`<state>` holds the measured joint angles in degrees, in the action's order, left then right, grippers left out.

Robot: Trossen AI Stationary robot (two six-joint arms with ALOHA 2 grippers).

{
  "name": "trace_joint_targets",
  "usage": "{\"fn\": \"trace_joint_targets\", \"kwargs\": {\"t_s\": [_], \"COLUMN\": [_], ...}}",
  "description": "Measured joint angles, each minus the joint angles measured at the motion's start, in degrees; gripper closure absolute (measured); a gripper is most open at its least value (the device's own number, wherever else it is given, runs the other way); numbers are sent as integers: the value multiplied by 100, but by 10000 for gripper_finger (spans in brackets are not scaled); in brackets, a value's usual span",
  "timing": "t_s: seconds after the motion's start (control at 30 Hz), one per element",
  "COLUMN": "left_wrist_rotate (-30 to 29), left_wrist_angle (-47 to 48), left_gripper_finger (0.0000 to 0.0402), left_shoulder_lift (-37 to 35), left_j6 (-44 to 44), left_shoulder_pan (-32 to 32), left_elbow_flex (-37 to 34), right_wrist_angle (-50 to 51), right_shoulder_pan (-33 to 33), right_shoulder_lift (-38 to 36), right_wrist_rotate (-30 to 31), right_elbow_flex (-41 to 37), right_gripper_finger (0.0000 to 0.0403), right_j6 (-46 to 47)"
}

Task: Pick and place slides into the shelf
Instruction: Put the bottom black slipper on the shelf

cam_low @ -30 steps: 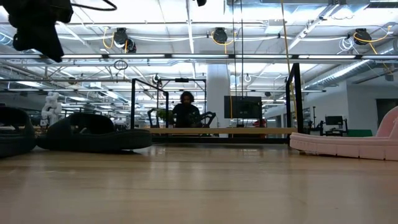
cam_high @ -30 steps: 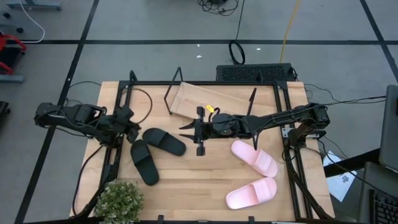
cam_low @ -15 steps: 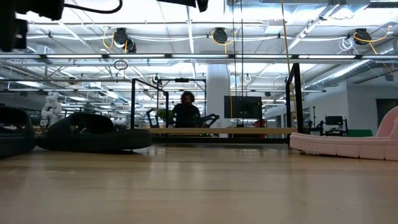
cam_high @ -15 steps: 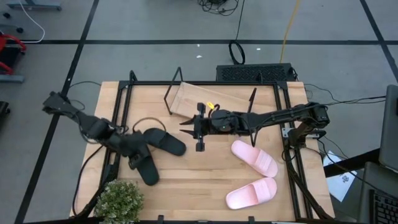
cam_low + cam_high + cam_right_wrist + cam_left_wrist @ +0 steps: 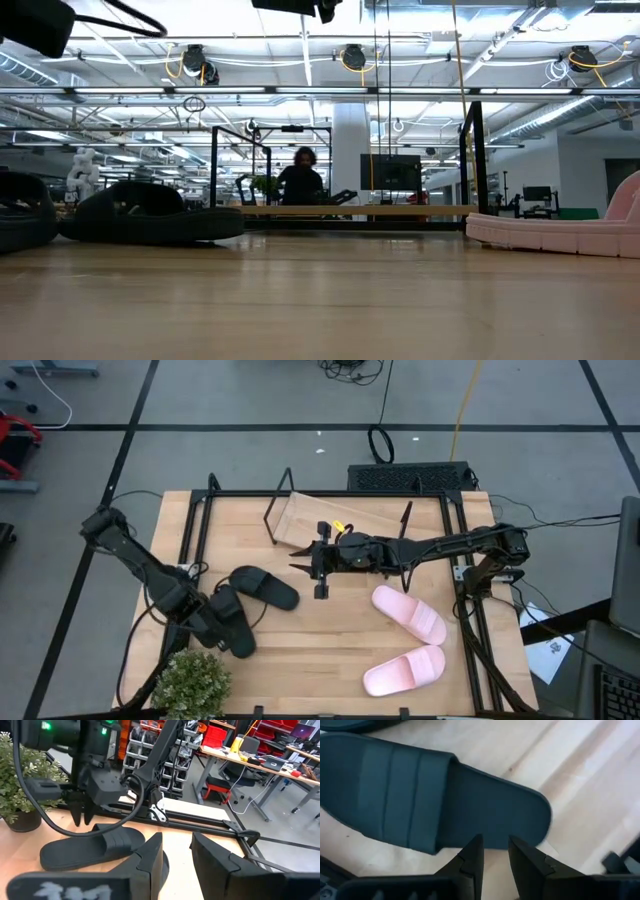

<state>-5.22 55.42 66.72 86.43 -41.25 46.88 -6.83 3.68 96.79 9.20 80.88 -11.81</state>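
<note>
Two black slides lie on the wooden table: one (image 5: 265,587) near the middle and one (image 5: 241,637) closer to the near left. My left gripper (image 5: 495,847) points down over that nearer black slide (image 5: 420,795), by one end of its sole. Its fingers stand narrowly open and hang just above the slide. Two pink slides (image 5: 408,613) (image 5: 403,670) lie at the right. The shelf (image 5: 330,525) stands at the far middle. My right gripper (image 5: 298,560) hovers level and open in front of the shelf, holding nothing.
A potted plant (image 5: 190,682) stands at the near left corner, close to my left arm. Black metal frame rails (image 5: 190,540) run along the table's left and right sides. Bare wood lies between the black and the pink slides. A person sits far behind the table (image 5: 300,180).
My left gripper has swung from beside the middle black slide toward the table's near edge, has come down, and has tipped steeper to point down over the near-left black slide. The slides have not moved.
</note>
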Motion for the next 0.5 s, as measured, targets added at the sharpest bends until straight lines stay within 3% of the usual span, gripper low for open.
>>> {"fn": "trace_joint_targets", "kwargs": {"t_s": [0.3,0.5], "left_wrist_rotate": [-207,-314], "left_wrist_angle": [183,760], "left_gripper_finger": [316,316], "left_shoulder_lift": [474,529], "left_j6": [131,197], "left_shoulder_pan": [1,12], "left_elbow_flex": [31,513], "right_wrist_angle": [24,28], "right_shoulder_pan": [0,0], "right_shoulder_lift": [0,0], "right_wrist_rotate": [-1,-1], "right_elbow_flex": [0,0], "right_gripper_finger": [307,307], "right_j6": [0,0]}}
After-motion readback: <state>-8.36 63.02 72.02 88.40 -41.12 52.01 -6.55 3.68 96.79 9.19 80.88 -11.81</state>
